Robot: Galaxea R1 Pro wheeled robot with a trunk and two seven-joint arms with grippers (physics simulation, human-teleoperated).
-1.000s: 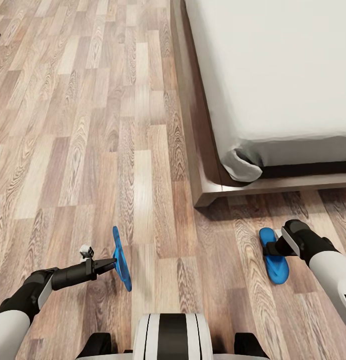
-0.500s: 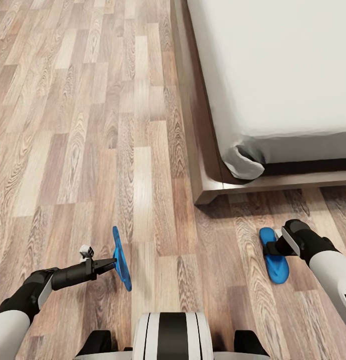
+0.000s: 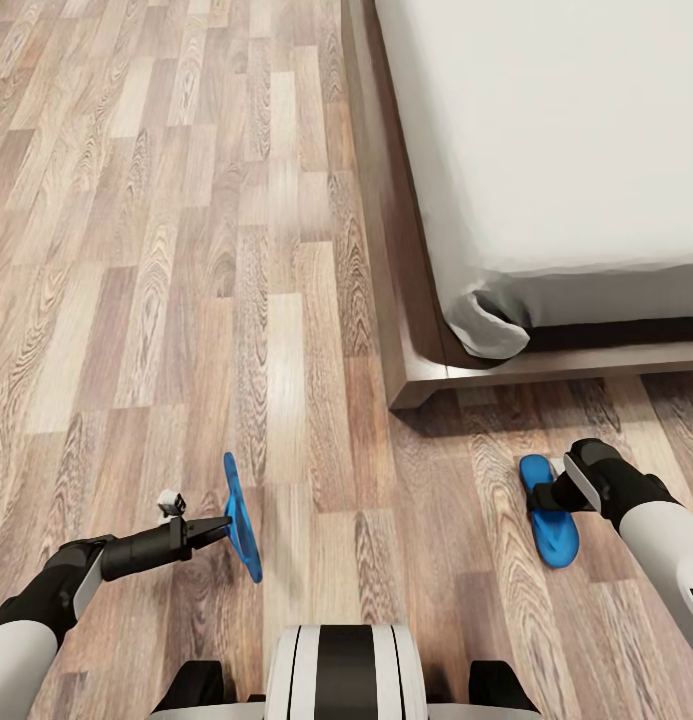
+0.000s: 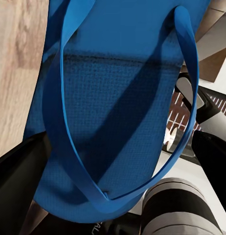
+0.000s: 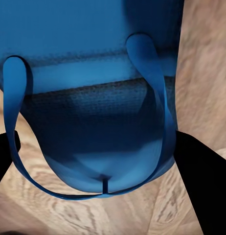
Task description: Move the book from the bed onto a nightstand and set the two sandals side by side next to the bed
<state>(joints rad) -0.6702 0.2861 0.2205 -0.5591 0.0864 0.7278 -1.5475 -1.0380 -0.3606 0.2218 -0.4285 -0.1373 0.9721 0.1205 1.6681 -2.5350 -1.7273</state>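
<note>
Head view: two blue sandals counted, one at each gripper. Left sandal (image 3: 241, 518) sits in the lower left of the frame, turned on edge so it reads as a thin blue sliver above the wood floor (image 3: 166, 250); the left gripper (image 3: 214, 528) pinches it from the side, black fingers pressed onto its edge. Left wrist view confirms: sandal (image 4: 118, 98) close to the camera, sole face and both straps visible, dark fingers (image 4: 17, 186) on either side of it. Right sandal (image 3: 550, 512) is in the lower right of the frame, flat, sole down, and held up off the floor. The right gripper (image 3: 548, 494) is at its middle, fingers pinched across the strap area. Right wrist view: sandal (image 5: 98, 83) seen from above the toe post, floor (image 5: 206, 58) directly beneath, black fingers (image 5: 201, 176) flanking both sides. One bed (image 3: 546, 130) occupies the upper right of the frame: light-grey mattress on a dark wooden frame, with its near corner at centre right. The right sandal is near that corner, just in front of the frame's foot edge; the left sandal is well apart from the bed and from its pair. The robot's trunk (image 3: 344, 672) is at bottom centre, between the two arms.
</note>
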